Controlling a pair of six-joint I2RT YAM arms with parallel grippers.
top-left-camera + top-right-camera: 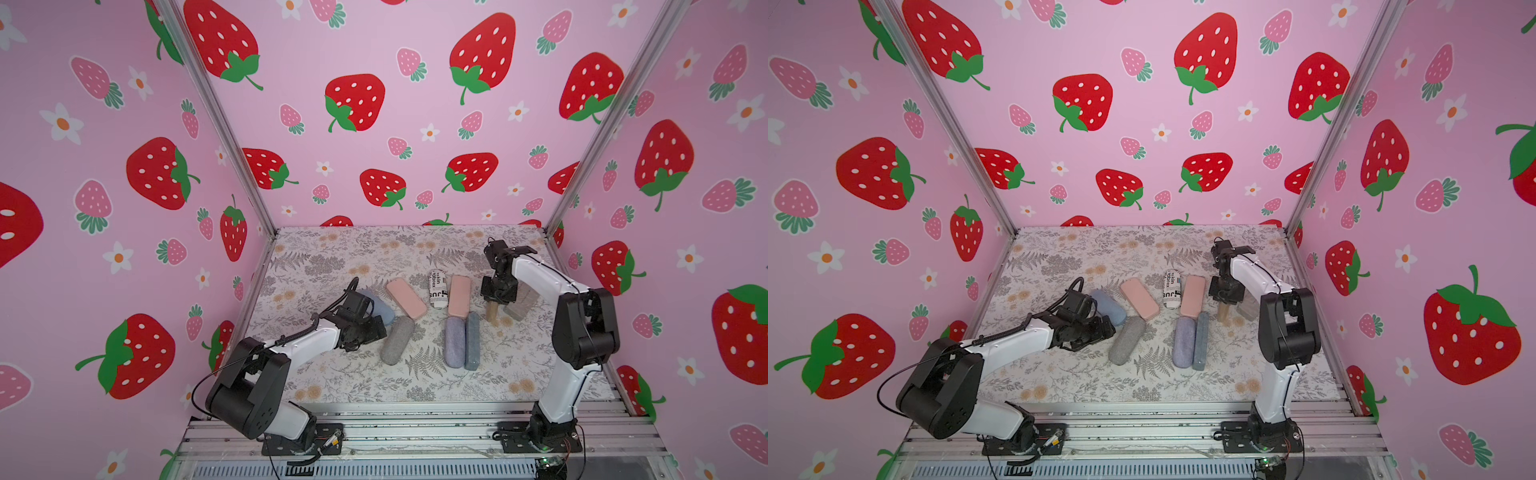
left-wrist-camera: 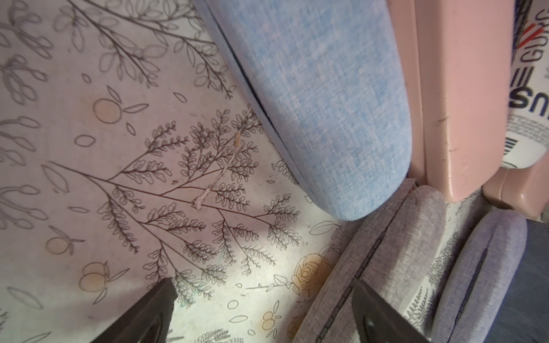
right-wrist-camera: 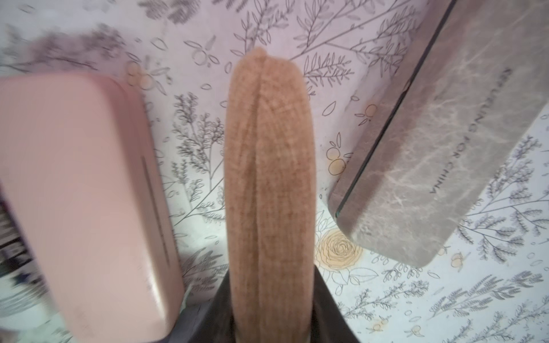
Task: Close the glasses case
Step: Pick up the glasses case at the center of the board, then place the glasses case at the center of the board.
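Right gripper (image 3: 271, 306) is clamped on the tan case (image 3: 269, 178), one jaw on each half. That squeeze looks meant to carry the case, and the seam reads nearly closed. The case is held roughly level between a pink case (image 3: 83, 193) and a marbled case (image 3: 439, 142); whether it touches the surface (image 1: 361, 378) I can't tell. Right arm: elbow high, wrist pointing down. Left gripper (image 2: 261, 289) is wide open and empty, low beside the grey case (image 2: 395, 246).

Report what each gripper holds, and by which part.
The right gripper clamps the tan case between its fingers, on its two broad sides around the middle of its length. The left gripper is open and holds nothing.
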